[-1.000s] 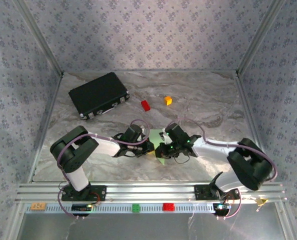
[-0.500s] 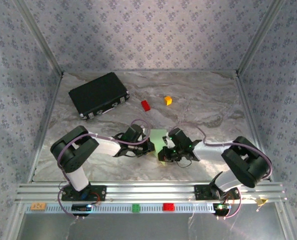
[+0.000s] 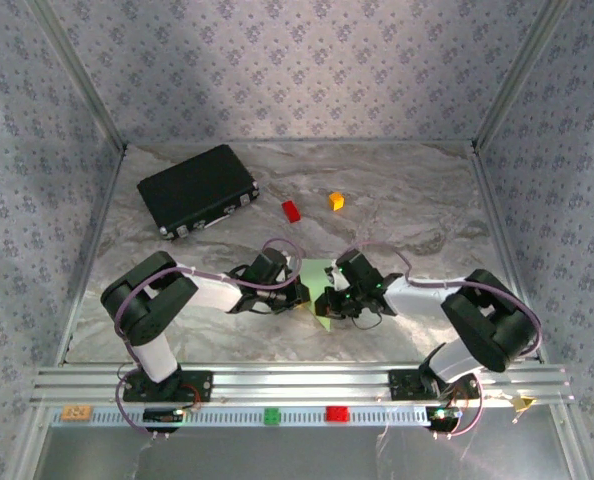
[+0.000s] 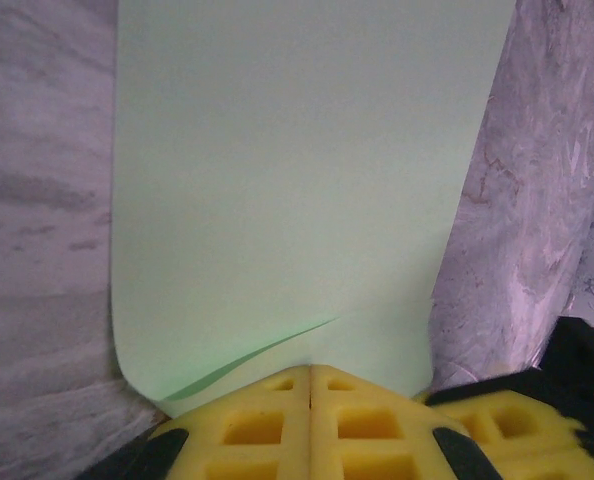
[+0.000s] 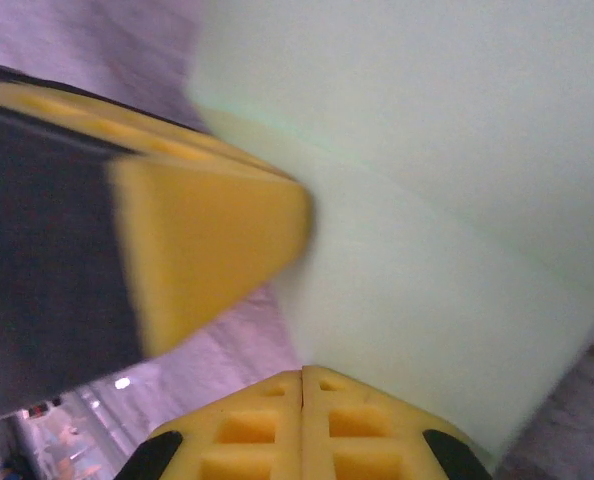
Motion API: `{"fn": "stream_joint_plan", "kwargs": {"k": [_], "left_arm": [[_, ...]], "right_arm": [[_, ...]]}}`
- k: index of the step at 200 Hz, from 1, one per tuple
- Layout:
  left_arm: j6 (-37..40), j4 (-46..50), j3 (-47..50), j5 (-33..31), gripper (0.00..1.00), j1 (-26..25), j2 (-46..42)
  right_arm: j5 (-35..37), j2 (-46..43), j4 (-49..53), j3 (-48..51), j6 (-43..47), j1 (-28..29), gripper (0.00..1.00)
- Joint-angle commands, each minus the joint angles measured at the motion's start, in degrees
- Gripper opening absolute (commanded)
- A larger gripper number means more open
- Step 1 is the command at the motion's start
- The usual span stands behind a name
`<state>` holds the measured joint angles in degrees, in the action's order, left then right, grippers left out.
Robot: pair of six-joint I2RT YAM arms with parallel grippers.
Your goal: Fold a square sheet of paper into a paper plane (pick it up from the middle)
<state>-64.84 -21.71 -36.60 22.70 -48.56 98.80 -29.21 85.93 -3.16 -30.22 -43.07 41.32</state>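
The square sheet of paper is pale green, folded, and lies on the marble table between my two grippers. My left gripper is shut, its yellow tips resting on the sheet's near edge, where a folded layer shows a thin curved line. My left gripper has no gap between its fingers. My right gripper is also shut, tips at the sheet's edge, close beside a left finger. My right gripper has nothing visible between its pads. The paper plane is out of view.
A black case lies at the back left. A red block and an orange block sit behind the grippers. A green block and a red block rest on the front rail. Patterned walls enclose three sides.
The right arm swung its elbow in, shifting its gripper slightly over the paper. More of the green sheet now shows behind the grippers. The left arm has stayed still.
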Motion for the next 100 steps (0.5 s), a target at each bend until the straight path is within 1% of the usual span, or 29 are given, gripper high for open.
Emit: {"fn": "stream_joint_plan", "kwargs": {"k": [1, 18, 37, 69, 100], "left_arm": [[2.46, 4.96, -2.14, -1.52, 0.0, -0.4, 1.59], [2.92, 5.8, -3.39, -1.43, 0.0, -0.4, 0.44], [3.45, 6.38, -4.35, -1.45, 0.01, -0.53, -1.72], [5.73, 12.38, -5.95, -4.1, 0.01, -1.42, -5.38], [4.39, 11.67, -5.45, -4.86, 0.0, -3.25, -4.61]], "right_arm": [[1.33, 1.61, 3.56, 1.85, 1.23, -0.43, 0.02], [2.44, 1.88, 3.82, 3.67, 1.23, -0.62, 0.0], [2.1, 1.57, 2.44, 4.72, 0.74, -0.96, 0.0], [1.57, 1.25, 2.07, 4.27, 1.23, -1.7, 0.0], [1.53, 1.53, 1.47, 4.62, 1.11, -2.29, 0.0]]}}
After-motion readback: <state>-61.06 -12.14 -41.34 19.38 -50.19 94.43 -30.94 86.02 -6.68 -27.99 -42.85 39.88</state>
